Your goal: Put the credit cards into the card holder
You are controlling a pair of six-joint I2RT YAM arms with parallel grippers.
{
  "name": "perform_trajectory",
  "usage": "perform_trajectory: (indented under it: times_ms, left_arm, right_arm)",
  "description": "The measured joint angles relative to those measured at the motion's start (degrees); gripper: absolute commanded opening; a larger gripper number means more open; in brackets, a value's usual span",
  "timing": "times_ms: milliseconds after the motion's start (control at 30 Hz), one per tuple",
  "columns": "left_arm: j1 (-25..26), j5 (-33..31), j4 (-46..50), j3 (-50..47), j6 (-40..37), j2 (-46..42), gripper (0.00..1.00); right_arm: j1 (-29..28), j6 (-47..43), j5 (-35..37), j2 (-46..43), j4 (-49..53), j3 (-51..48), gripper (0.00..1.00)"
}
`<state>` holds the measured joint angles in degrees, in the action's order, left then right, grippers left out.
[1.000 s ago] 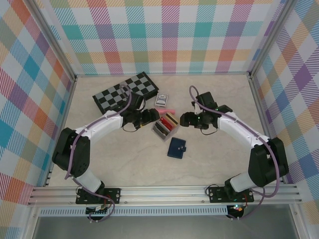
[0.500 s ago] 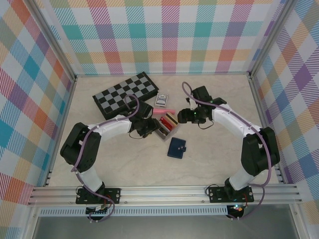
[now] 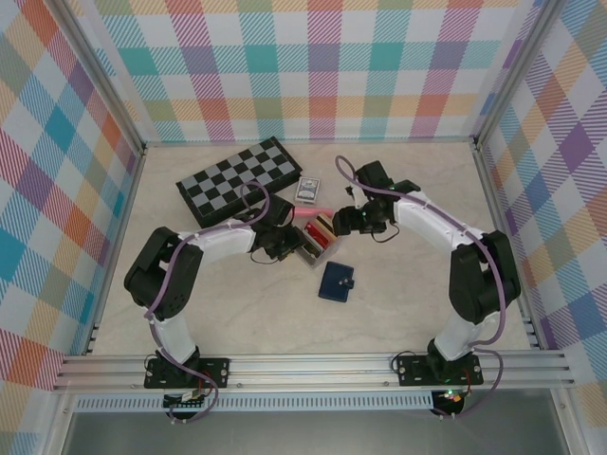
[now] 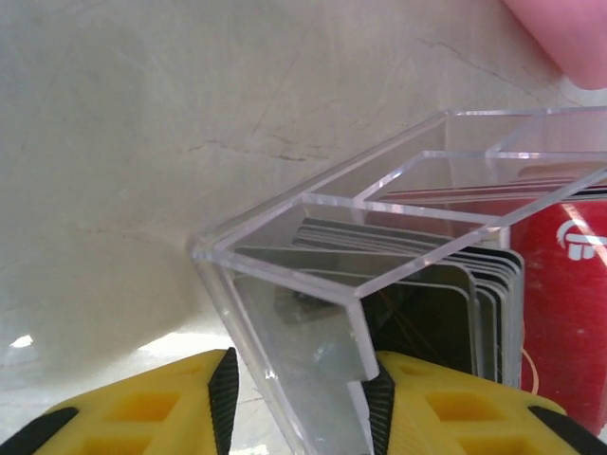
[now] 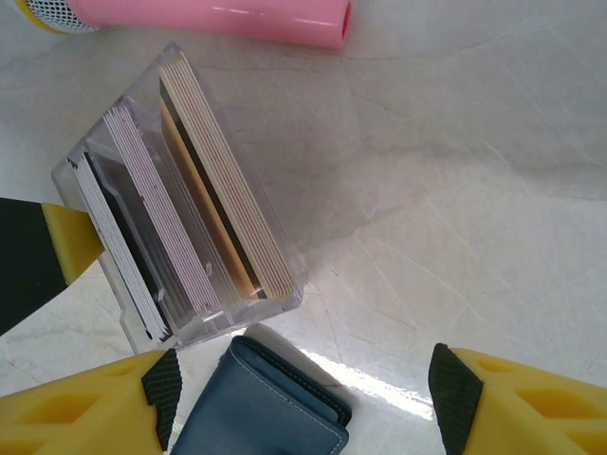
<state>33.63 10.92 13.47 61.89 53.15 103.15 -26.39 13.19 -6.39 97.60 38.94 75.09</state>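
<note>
The credit cards (image 5: 180, 218) stand on edge in several stacks inside a clear plastic box (image 3: 316, 241) at mid-table. My left gripper (image 4: 302, 403) straddles the box's near corner wall (image 4: 313, 379): the right pad (image 4: 379, 409) touches it, while a thin gap shows beside the left pad (image 4: 226, 398). Red and dark cards (image 4: 560, 313) show behind the wall. The card holder (image 3: 335, 282), a navy wallet, lies folded shut just in front of the box. My right gripper (image 5: 308, 393) hovers open at the box's right edge, behind the wallet, holding nothing.
A pink cylinder (image 5: 218, 17) lies just behind the box. Farther back are a folded chessboard (image 3: 237, 176) and a blue pack of playing cards (image 3: 307, 190). Bare marble-look table (image 5: 455, 190) lies to the right of the box and in front of the wallet.
My left gripper has moved in onto the box's corner and its jaws have narrowed around the wall. The right arm has swung left, closer to the box.
</note>
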Motion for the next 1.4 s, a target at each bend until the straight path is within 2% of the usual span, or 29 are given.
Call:
perform_trajectory:
  times_ms: [233, 533, 667, 967, 1400]
  left_arm:
    - [0.00, 0.61, 0.61, 2.36, -3.85, 1.53, 0.32]
    - [0.00, 2.36, 3.67, 8.81, -9.38, 6.08, 0.32]
    - [0.00, 2.51, 4.57, 9.62, -10.12, 6.51, 0.32]
    - [0.00, 2.75, 4.48, 9.64, -10.56, 6.62, 0.32]
    - [0.00, 2.95, 4.39, 9.86, -10.58, 6.84, 0.31]
  right_arm:
    - [-0.74, -3.21, 2.67, 2.03, 2.64, 4.33, 0.69]
    - [-3.04, -8.20, 7.63, 8.72, 7.10, 11.10, 0.63]
    - [-3.82, -9.07, 10.56, 11.30, 8.46, 13.03, 0.59]
    - [-4.11, -9.46, 13.94, 15.23, 9.44, 14.99, 0.59]
    - [-5.18, -9.44, 18.10, 15.54, 10.03, 16.13, 0.53]
